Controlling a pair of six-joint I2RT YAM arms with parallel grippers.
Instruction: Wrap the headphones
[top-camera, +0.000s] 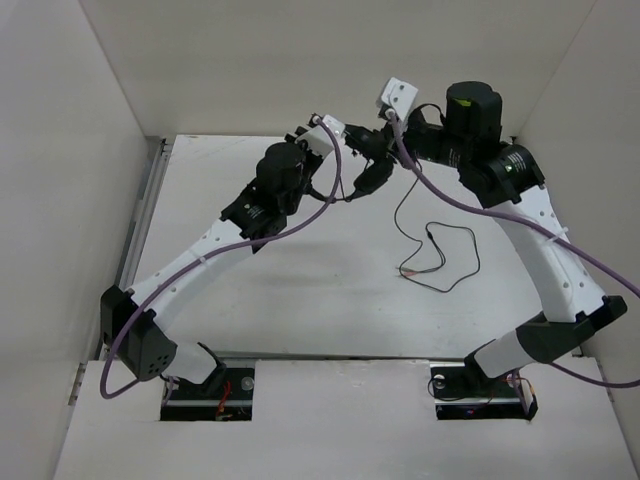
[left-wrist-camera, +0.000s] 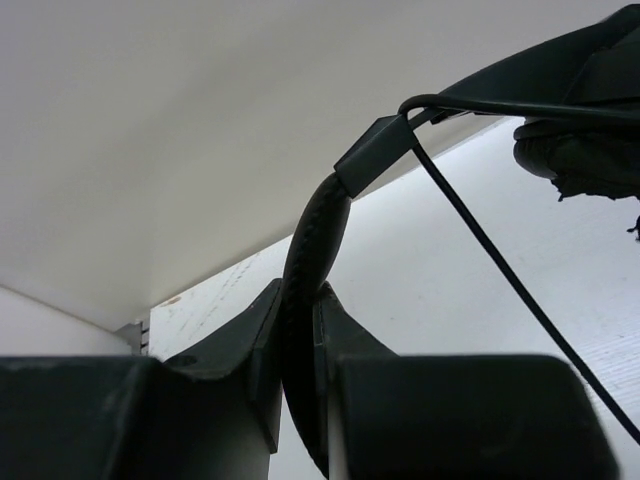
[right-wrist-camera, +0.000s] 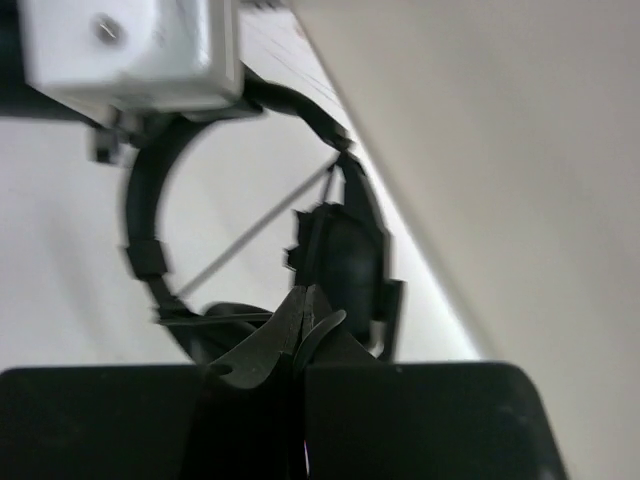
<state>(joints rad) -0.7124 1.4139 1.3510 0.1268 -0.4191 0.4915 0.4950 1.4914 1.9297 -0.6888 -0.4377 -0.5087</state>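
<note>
L hand (left-wrist-camera: 297, 335) pinching headphones (left-wrist-camera: 320, 220) headband, R hand (right-wrist-camera: 303, 308) pressed together beside earcup (right-wrist-camera: 345, 255)

A white table (top-camera: 300, 300) sits boxed by plain white walls (top-camera: 250, 60), a metal rail (top-camera: 140, 215) along its left edge.

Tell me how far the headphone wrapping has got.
Done: headphones are up off the table. In hand: left claw clamps the headband, right claw is shut near an earcup, one cord strand crossing the band. Left: most of the cord lies loose on the table, unwound.
</note>
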